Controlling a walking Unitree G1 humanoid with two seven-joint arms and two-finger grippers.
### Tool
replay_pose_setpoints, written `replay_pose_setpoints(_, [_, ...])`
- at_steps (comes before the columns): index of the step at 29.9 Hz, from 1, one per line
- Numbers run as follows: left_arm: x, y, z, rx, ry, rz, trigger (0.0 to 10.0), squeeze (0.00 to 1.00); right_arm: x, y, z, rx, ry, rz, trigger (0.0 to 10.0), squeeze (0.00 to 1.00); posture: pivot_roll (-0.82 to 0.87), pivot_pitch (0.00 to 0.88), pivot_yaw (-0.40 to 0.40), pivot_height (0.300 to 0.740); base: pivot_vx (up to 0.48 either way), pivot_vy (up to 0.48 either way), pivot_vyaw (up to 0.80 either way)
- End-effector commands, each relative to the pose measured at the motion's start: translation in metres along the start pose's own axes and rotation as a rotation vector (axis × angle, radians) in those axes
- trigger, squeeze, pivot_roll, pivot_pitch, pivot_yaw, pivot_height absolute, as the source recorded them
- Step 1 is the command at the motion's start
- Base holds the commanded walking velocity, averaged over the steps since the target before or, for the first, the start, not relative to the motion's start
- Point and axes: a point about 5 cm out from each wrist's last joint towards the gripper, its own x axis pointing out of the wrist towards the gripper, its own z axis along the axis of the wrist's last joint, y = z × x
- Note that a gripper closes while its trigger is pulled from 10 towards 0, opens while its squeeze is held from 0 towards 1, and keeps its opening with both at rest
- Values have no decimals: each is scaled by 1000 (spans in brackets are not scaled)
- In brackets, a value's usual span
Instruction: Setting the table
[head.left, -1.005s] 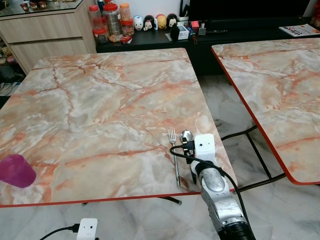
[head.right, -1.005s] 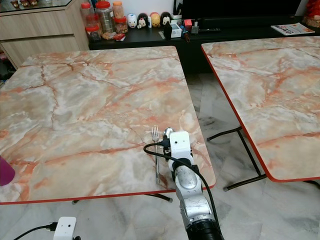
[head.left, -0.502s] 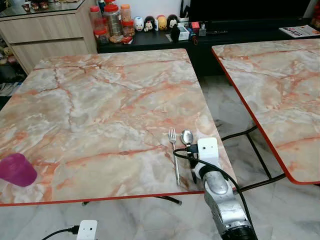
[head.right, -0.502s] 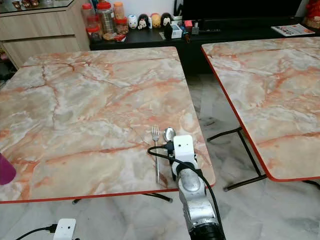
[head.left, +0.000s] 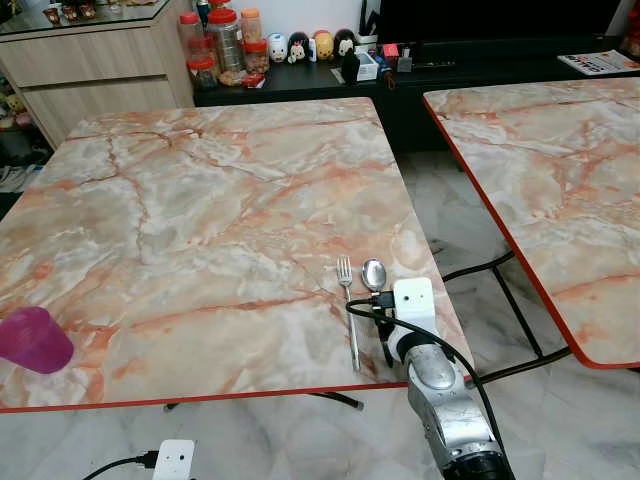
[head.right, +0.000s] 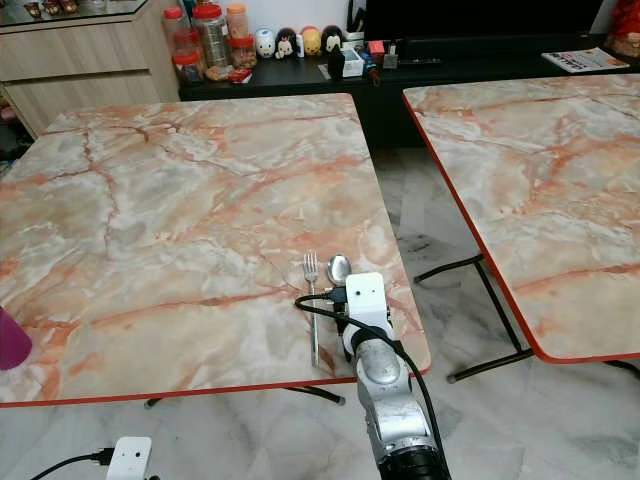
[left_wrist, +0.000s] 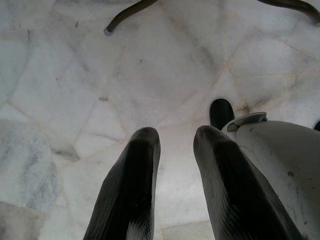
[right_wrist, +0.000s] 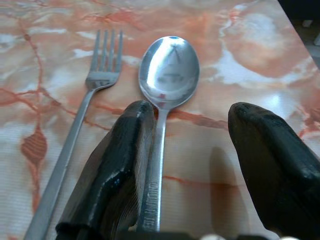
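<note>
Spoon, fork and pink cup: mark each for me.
spoon (right_wrist: 169, 70), right wrist view, on the bowl.
fork (right_wrist: 103, 70), right wrist view, base of the tines.
pink cup (head.left: 32, 340), left eye view, its side.

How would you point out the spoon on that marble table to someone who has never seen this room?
Start at the big marble table with the red edge and go to its near right corner, where the robot's right gripper hovers with fingers apart. Two pieces of cutlery lie side by side there; the spoon is the right one, with a round shiny bowl, while the fork beside it has prongs.
</note>
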Motion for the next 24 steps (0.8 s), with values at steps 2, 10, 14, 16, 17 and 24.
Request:
replay_pose_setpoints(2, [-1, 1, -5, 10, 25, 7, 10000, 0, 1, 5, 4, 3, -10, 29, 10000, 0, 3, 67, 37, 740, 0, 0, 0])
replay_pose_setpoints(10, [-1, -1, -7, 14, 40, -8, 10000, 0, 0, 7, -5, -17, 32, 52, 10000, 0, 2, 65, 36, 740, 0, 0, 0])
replay_pose_setpoints(14, [-1, -1, -7, 13, 42, -10, 10000, 0, 0, 7, -9, -29, 55, 55, 10000, 0, 2, 65, 36, 740, 0, 0, 0])
replay_pose_setpoints(16, [-1, -2, -8, 14, 47, -15, 10000, 0, -1, 7, -12, -22, 64, 57, 10000, 0, 5, 66, 36, 740, 0, 0, 0])
replay_pose_setpoints(17, [-1, -2, -8, 14, 48, -17, 10000, 0, -1, 7, -13, -22, 68, 57, 10000, 0, 5, 66, 36, 740, 0, 0, 0])
replay_pose_setpoints(24, [-2, -3, -12, 18, 67, -28, 10000, 0, -1, 7, -18, -19, 100, 52, 10000, 0, 6, 67, 37, 740, 0, 0, 0])
